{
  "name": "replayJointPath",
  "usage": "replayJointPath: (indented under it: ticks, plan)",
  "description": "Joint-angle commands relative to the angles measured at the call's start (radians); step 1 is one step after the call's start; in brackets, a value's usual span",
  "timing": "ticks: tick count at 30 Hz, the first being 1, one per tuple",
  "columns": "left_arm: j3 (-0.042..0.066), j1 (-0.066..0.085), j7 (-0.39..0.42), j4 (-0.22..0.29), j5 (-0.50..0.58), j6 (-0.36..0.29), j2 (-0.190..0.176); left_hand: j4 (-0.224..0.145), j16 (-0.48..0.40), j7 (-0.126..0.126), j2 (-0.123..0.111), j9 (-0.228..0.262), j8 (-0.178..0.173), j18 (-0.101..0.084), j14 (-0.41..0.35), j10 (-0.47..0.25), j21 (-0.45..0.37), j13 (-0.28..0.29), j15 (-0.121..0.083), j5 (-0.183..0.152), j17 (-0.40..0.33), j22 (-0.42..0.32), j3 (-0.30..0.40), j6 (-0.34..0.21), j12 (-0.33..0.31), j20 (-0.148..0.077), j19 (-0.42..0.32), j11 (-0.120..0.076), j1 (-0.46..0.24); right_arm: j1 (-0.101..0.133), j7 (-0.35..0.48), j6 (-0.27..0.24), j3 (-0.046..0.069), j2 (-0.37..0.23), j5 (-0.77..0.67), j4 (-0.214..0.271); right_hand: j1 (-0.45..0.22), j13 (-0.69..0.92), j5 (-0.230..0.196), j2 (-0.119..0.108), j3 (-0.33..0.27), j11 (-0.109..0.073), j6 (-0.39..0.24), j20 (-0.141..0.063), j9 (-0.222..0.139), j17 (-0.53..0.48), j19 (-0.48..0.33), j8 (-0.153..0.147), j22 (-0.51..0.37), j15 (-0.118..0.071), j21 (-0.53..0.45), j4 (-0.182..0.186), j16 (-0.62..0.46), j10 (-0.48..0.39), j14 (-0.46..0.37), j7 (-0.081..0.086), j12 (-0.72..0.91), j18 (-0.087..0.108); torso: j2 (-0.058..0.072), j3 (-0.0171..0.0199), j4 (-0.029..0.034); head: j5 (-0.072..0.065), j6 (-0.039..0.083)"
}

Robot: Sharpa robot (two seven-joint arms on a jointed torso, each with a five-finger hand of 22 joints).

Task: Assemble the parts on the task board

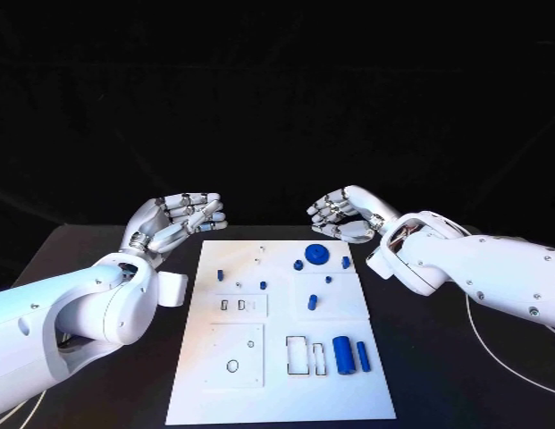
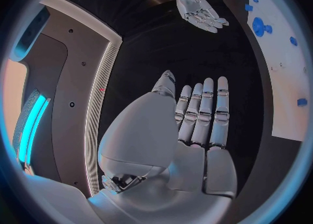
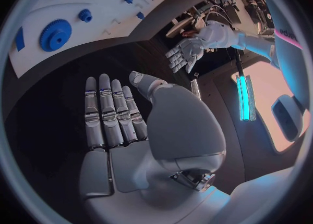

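Observation:
The white task board (image 1: 277,398) lies in the middle of the black table. At its far end sit a blue gear (image 1: 315,251), a small blue round part (image 1: 299,264) and a short blue piece (image 1: 347,262). Two blue cylinders (image 1: 343,355) lie side by side near the board's right edge, and small blue pegs (image 1: 312,302) stand mid-board. My left hand (image 1: 180,219) hovers off the board's far left corner, my right hand (image 1: 346,213) beyond its far edge. Both hold nothing; the wrist views show each hand open, only the right (image 3: 114,114) one near the gear (image 3: 54,35).
A small white block (image 1: 174,288) is fixed to my left wrist, just off the board's left edge. A thin white cable (image 1: 483,331) curves over the table on the right. Dark table surface runs along both sides of the board.

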Motion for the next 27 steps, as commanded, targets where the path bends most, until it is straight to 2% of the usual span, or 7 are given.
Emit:
replayJointPath:
  ticks: [1,6,12,15,18,22,27]
  plan:
    - [0.001,0.008,-0.005,0.034,-0.028,0.062,-0.014,0.008,0.007,0.005,-0.001,0.001,0.005,0.012,0.015,0.017,0.004,0.001,-0.004,0.006,0.007,-0.002,-0.001,0.011,0.003,-0.003,0.014,-0.004,0.007,0.009,-0.127,0.094,0.003,0.001,-0.320,0.004,-0.007,0.004,-0.014,-0.019,-0.003,-0.022,0.034,-0.028,0.010,0.042,0.069,0.009,0.022,-0.028,0.046,0.008,0.035,0.060,0.077,-0.014,0.000,0.006,0.032,-0.0041,0.0062,-0.006,0.005]
    - [0.002,0.021,-0.009,0.075,-0.024,0.068,-0.038,0.008,0.007,0.005,-0.001,0.001,0.005,0.012,0.015,0.018,0.004,0.001,-0.004,0.006,0.008,-0.002,-0.001,0.012,0.003,-0.003,0.015,-0.004,0.007,0.022,-0.201,0.147,0.006,0.005,-0.482,0.011,-0.019,0.031,-0.037,-0.041,-0.026,-0.056,0.063,-0.075,0.028,0.150,0.172,0.018,0.069,-0.073,0.131,0.030,0.133,0.125,0.211,-0.040,0.011,0.005,0.051,-0.0072,0.0118,-0.011,0.010]
    - [0.003,0.027,-0.011,0.085,-0.021,0.067,-0.043,0.010,0.006,0.006,-0.004,0.000,0.004,0.012,0.014,0.017,0.004,0.000,-0.004,0.005,0.009,-0.002,-0.003,0.011,0.000,-0.003,0.015,-0.003,0.005,0.027,-0.246,0.179,0.006,0.017,-0.581,0.021,-0.021,0.064,-0.036,-0.065,-0.033,-0.067,0.051,-0.112,0.043,0.338,0.263,0.001,0.145,-0.089,0.246,0.062,0.328,0.117,0.307,-0.045,-0.006,0.001,0.063,-0.0088,0.0158,-0.012,0.015]
    - [0.003,0.029,-0.013,0.082,-0.016,0.068,-0.039,0.011,0.006,0.007,-0.004,0.000,0.003,0.012,0.013,0.016,0.004,0.000,-0.004,0.005,0.009,-0.002,-0.003,0.010,-0.001,-0.003,0.015,-0.002,0.005,0.027,-0.264,0.193,0.006,0.028,-0.615,0.022,-0.027,0.074,-0.037,-0.076,-0.035,-0.056,0.043,-0.113,0.049,0.406,0.261,-0.007,0.175,-0.086,0.280,0.080,0.397,0.079,0.297,-0.041,-0.012,0.000,0.069,-0.0103,0.0161,-0.014,0.015]
    - [0.003,0.029,-0.015,0.075,-0.010,0.072,-0.033,0.011,0.005,0.008,-0.004,0.000,0.002,0.011,0.012,0.015,0.004,0.000,-0.003,0.005,0.010,-0.003,-0.004,0.009,-0.002,-0.003,0.015,-0.002,0.005,0.027,-0.277,0.204,0.006,0.040,-0.641,0.020,-0.023,0.080,-0.038,-0.082,-0.055,-0.043,0.032,-0.106,0.058,0.599,0.249,-0.014,0.214,-0.077,0.322,0.094,0.594,-0.007,0.295,-0.038,-0.005,-0.003,0.074,-0.0115,0.0156,-0.014,0.017]
    - [0.003,0.029,-0.017,0.069,-0.003,0.073,-0.030,0.012,0.005,0.008,-0.004,0.000,0.002,0.011,0.011,0.015,0.003,-0.001,-0.003,0.006,0.010,-0.003,-0.004,0.009,-0.003,-0.003,0.015,-0.001,0.005,0.026,-0.285,0.214,0.005,0.050,-0.660,0.020,-0.004,0.099,-0.036,-0.076,-0.082,-0.041,0.028,-0.103,0.074,0.820,0.286,-0.016,0.457,-0.073,0.530,0.111,0.833,-0.035,0.309,-0.037,0.019,-0.026,0.078,-0.0131,0.0165,-0.017,0.014]
    - [0.003,0.029,-0.018,0.066,0.000,0.076,-0.029,0.012,0.004,0.009,-0.004,-0.001,0.001,0.011,0.010,0.014,0.003,-0.001,-0.003,0.006,0.011,-0.003,-0.004,0.008,-0.005,-0.003,0.015,-0.001,0.005,0.024,-0.291,0.227,0.005,0.060,-0.679,0.018,0.013,0.110,-0.029,-0.074,-0.088,-0.039,0.027,-0.099,0.085,0.969,0.328,-0.019,0.679,-0.070,0.715,0.123,0.992,-0.052,0.332,-0.036,0.032,-0.052,0.082,-0.0131,0.0177,-0.018,0.012]
